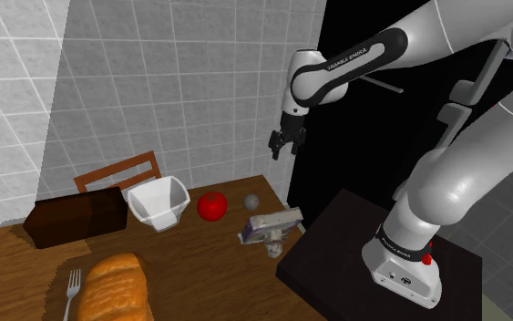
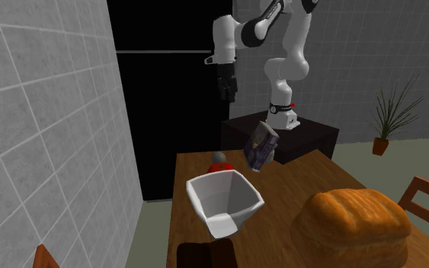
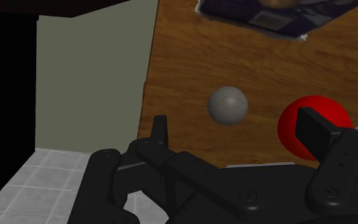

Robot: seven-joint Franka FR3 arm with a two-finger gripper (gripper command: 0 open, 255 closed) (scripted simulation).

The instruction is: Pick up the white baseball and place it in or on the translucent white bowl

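— Gripper [image 1: 286, 148], how was it?
— Released, fingers apart, hanging high over the table [image 1: 200, 264].
— And the ball [image 1: 251, 199]?
— It lay on the table below, beside a red apple [image 1: 211, 206]; the bowl [image 1: 174, 208] stood just past the apple.
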